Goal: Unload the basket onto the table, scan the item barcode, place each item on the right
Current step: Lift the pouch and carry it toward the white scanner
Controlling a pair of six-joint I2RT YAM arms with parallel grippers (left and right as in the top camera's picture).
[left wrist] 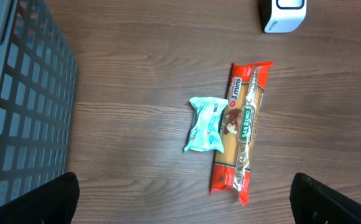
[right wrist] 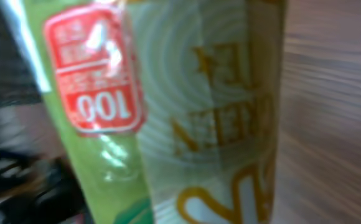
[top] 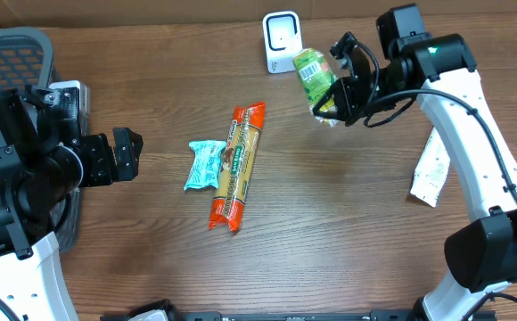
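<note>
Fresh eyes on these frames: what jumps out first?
The right hand grips a green pouch just beside the white scanner, at the top of the overhead view. Mid-table, a long orange pasta pack and a teal packet lie side by side. The left hand hangs open near a grey basket on the left.
</note>
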